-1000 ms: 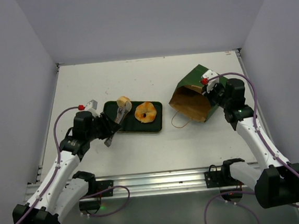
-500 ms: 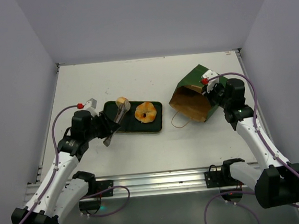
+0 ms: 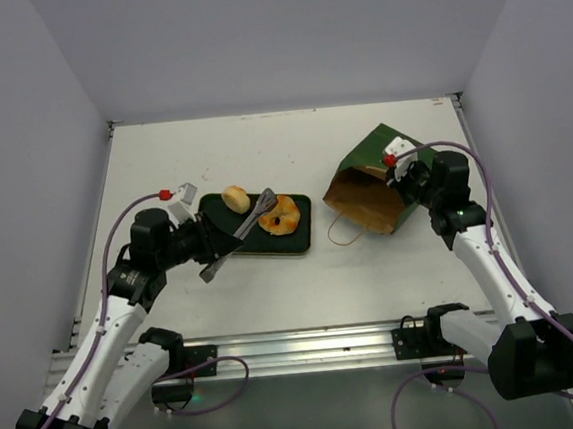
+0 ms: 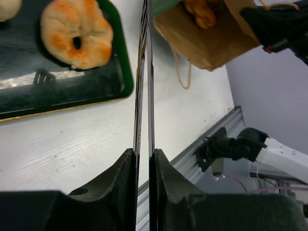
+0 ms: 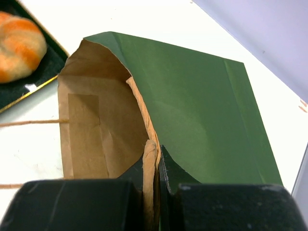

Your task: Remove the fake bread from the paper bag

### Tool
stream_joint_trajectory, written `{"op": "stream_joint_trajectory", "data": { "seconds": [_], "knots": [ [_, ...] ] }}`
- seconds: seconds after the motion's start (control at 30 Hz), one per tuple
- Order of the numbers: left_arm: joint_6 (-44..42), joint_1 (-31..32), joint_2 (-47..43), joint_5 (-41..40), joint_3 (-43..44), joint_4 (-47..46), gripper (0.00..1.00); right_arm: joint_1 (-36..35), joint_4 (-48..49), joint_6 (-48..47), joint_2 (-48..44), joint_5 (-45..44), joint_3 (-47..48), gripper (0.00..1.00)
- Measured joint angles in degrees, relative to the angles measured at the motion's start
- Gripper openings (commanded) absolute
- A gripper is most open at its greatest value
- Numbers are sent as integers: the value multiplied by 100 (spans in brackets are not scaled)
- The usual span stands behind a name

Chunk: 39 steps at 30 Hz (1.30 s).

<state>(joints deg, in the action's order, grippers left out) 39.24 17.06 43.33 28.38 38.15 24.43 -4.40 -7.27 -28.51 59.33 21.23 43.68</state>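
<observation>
Tongs (image 4: 143,86) clamped in the left end effector (image 4: 143,156) should open before entering the paper bag (image 5: 202,106) ahead, its rim pinched by the right end effector (image 5: 156,161).

Dark green paper bag (image 5: 202,106) with brown kraft inside, orange-mottled ring bread (image 4: 91,36), tan bun (image 3: 235,198), black gold-edged tray (image 4: 72,91).
</observation>
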Motion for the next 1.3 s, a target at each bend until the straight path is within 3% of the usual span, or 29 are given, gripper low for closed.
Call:
{"op": "stream_joint_trajectory", "data": {
  "seconds": [0.37,0.57,0.8,1.03,1.3],
  "knots": [
    [219,1047,11,737,-437,-949,15,35,-970,-1261,-48,695,13,0],
    [466,1696,385,667,-743,-1534,15,35,-1132,-1263,9,761,138,0],
    [616,2260,1471,195,-769,-2415,15,42,-1143,-896,133,857,323,0],
    [568,2614,3235,-553,284,-2883,19,46,-1121,-551,138,903,334,0],
    [372,2938,4586,-1576,1821,-3016,34,63,-1049,-247,138,898,334,0]
  ]
}}
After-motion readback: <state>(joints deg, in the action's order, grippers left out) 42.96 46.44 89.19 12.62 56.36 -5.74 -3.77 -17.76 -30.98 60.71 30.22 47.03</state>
